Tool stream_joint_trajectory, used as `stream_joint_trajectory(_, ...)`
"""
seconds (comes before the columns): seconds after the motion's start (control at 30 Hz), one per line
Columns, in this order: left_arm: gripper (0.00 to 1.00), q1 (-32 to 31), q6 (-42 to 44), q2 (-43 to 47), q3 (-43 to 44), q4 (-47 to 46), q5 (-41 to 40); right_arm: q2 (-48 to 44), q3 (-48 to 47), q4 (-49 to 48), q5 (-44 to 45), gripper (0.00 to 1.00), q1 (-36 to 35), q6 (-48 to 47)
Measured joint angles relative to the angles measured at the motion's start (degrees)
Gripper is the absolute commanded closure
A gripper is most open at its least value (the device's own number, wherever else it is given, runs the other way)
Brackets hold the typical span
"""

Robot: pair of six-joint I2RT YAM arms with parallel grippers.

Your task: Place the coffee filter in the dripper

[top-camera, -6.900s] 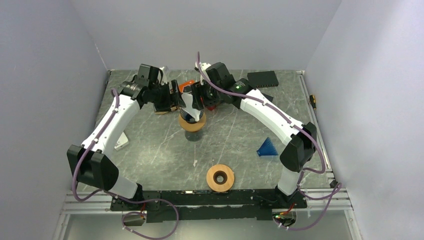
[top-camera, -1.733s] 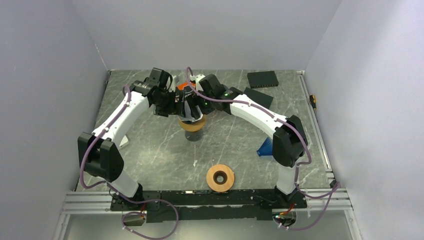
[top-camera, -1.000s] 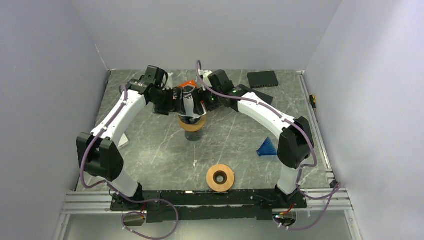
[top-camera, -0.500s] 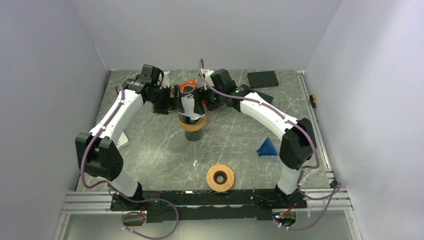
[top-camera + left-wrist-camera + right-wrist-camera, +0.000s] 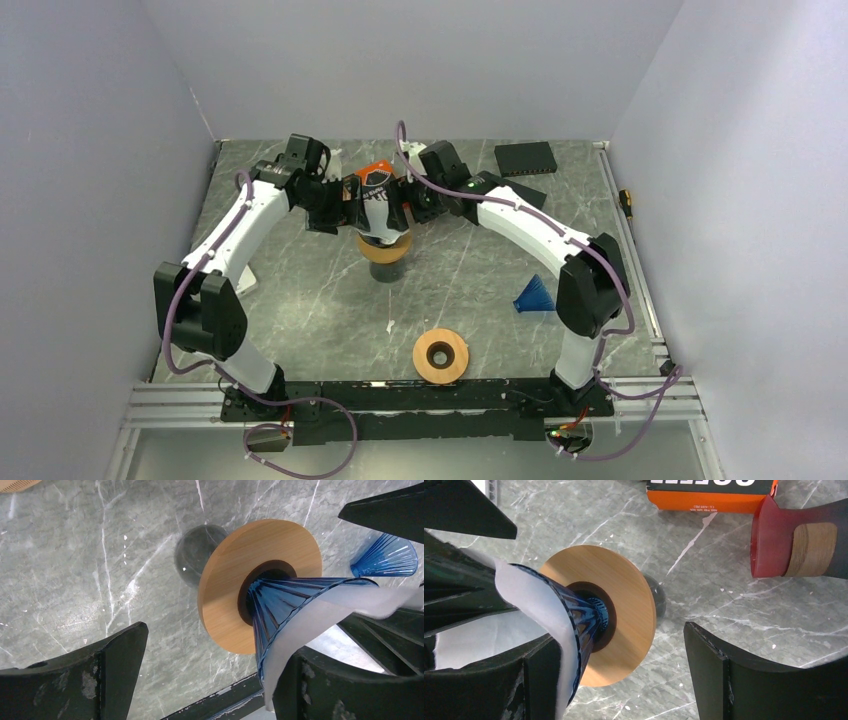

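Both arms meet at upper centre of the top view, over the blue ribbed cone dripper (image 5: 280, 605). It sits point-down in a round wooden collar (image 5: 225, 575) on a dark glass vessel (image 5: 192, 547).

White paper coffee filter (image 5: 325, 615) is at the dripper mouth, one edge lapping out over the rim. Can't tell how deep it sits.

Left end effector (image 5: 215, 650): jaws wide, nothing clamped. Lower-right finger (image 5: 340, 690) lies against the filter and the dripper wall; the other is out over bare bench (image 5: 75, 580).

Right end effector (image 5: 619, 637): also wide, nothing clamped. Its left finger (image 5: 536, 680) is right by the filter edge, and the other is well clear of the collar.

Rest of the bench:
- second blue cone (image 5: 535, 295), centre right
- spare wooden ring (image 5: 440, 355), lower centre
- orange coffee box (image 5: 711, 492), top of the right wrist view
- red piece with a wooden band (image 5: 794, 542) just beside the box
- flat black rectangle (image 5: 525, 157), upper right
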State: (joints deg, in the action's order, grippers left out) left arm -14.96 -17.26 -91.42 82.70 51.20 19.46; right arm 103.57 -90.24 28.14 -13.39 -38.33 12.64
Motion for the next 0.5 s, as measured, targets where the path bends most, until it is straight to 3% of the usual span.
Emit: stream_joint_trajectory(0.5,0.10,0.0,0.1,0.1,0.0,-1.2,2.3,2.5,0.0,0.0,1.4,0.20,0.0,0.0)
